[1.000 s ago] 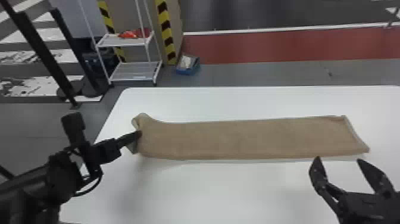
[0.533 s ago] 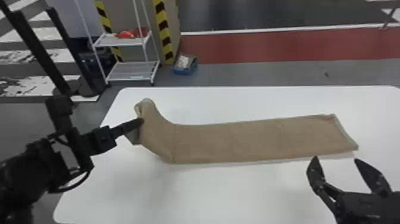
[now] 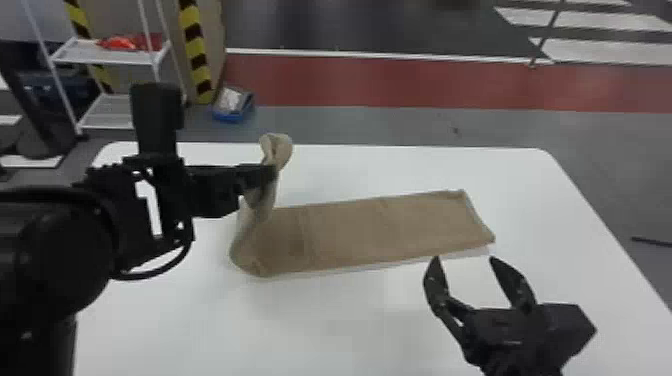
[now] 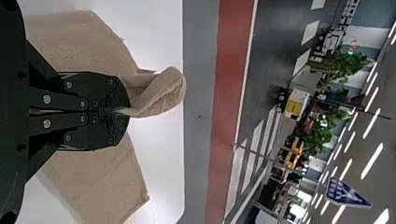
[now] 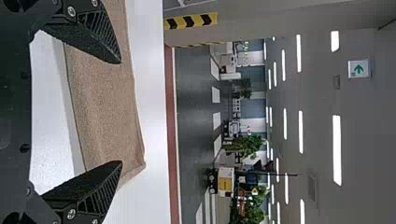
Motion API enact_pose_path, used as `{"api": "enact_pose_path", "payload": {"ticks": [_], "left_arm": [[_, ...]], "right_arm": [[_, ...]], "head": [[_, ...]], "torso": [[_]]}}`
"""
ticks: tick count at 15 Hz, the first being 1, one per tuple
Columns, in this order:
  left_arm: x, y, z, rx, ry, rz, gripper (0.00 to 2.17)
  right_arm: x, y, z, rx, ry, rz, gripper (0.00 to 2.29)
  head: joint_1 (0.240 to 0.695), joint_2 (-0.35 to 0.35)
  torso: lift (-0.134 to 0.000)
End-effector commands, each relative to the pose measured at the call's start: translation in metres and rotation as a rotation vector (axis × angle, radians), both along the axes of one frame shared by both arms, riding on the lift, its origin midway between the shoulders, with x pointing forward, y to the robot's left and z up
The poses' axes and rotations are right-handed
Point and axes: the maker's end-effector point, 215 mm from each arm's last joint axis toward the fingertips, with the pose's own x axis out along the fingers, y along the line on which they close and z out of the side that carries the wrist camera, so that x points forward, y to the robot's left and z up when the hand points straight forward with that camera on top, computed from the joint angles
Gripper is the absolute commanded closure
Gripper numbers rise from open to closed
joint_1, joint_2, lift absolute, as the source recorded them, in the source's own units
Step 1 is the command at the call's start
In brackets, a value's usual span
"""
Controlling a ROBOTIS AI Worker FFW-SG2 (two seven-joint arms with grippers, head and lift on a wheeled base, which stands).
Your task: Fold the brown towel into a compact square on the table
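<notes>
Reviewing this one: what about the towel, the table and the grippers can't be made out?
- Pinched part of the brown towel: left wrist view, covered by the left gripper.
- Number of towel layers: head view, upper face hides those beneath.
- Near edge of the table: head view, cut off at the bottom.
- Rear of the right gripper: head view, same edge.

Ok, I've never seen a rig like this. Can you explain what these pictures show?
This is a robot with two black arms that can grip things. The head view looks down from its head; the two sideways views come from its wrists. A brown towel lies on the white table as a long strip, its left end lifted. The left gripper is shut on that end; the right gripper hangs open, empty, on the near side of the towel.
</notes>
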Motion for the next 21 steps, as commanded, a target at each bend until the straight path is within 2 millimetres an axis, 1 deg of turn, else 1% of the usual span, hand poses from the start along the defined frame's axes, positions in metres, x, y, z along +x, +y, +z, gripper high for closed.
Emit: {"api": "enact_pose_path", "payload": {"ticks": [1,4,5,7,9,10,11,12,13,14,16,18,19,20,21], "left_arm": [[0.009,-0.04,-0.01,0.068,0.005,-0.044,2.15],[0.025,-0.062,-0.025,0.158,-0.022,-0.03,2.15],[0.034,-0.065,-0.027,0.192,-0.052,-0.017,2.15],[0.045,-0.072,-0.042,0.245,-0.074,-0.006,2.15],[0.044,-0.079,-0.055,0.259,-0.069,-0.016,2.15],[0.041,-0.082,-0.058,0.258,-0.069,-0.022,2.11],[0.033,-0.085,-0.068,0.262,-0.054,-0.03,1.85],[0.024,-0.093,-0.077,0.261,-0.046,-0.046,1.17],[0.019,-0.105,-0.077,0.251,-0.067,-0.063,0.27],[0.015,-0.115,-0.078,0.256,-0.078,-0.077,0.0],[0.016,-0.127,-0.068,0.248,-0.12,-0.084,0.0],[0.015,-0.13,-0.067,0.248,-0.127,-0.085,0.03],[0.012,-0.129,-0.07,0.243,-0.123,-0.084,0.04],[0.012,-0.126,-0.065,0.228,-0.134,-0.074,0.04],[0.013,-0.117,-0.06,0.199,-0.152,-0.049,0.04]], "right_arm": [[0.0,-0.001,0.0,0.004,0.001,0.004,0.12],[0.002,-0.002,-0.001,0.005,0.0,0.009,0.12],[0.003,-0.001,-0.001,0.006,0.0,0.01,0.12],[0.004,0.001,0.0,0.007,-0.003,0.013,0.12],[0.005,0.001,-0.002,0.006,0.0,0.015,0.12],[0.005,0.001,-0.004,0.005,0.003,0.014,0.12],[0.006,0.001,-0.003,0.005,0.001,0.014,0.12],[0.007,0.001,-0.004,0.005,0.002,0.014,0.12],[0.007,0.001,-0.004,0.006,0.002,0.016,0.12],[0.008,0.002,-0.004,0.006,0.002,0.017,0.12],[0.009,0.006,-0.004,0.011,0.0,0.023,0.12],[0.009,0.005,-0.003,0.008,-0.003,0.023,0.12],[0.009,0.005,-0.003,0.006,-0.001,0.022,0.12],[0.012,0.004,-0.001,0.005,-0.004,0.023,0.12],[0.016,0.004,0.0,0.005,-0.004,0.023,0.12]], "head": [[0.695,-0.144],[0.695,-0.194],[0.695,-0.2],[0.695,-0.21],[0.695,-0.214],[0.695,-0.22],[0.695,-0.223],[0.695,-0.227],[0.695,-0.231],[0.695,-0.243],[0.695,-0.259],[0.695,-0.27],[0.695,-0.277],[0.695,-0.28],[0.695,-0.281]], "torso": [[-0.099],[-0.099],[-0.099],[-0.099],[-0.099],[-0.099],[-0.099],[-0.099],[-0.099],[-0.099],[-0.099],[-0.099],[-0.099],[-0.099],[-0.099]]}}
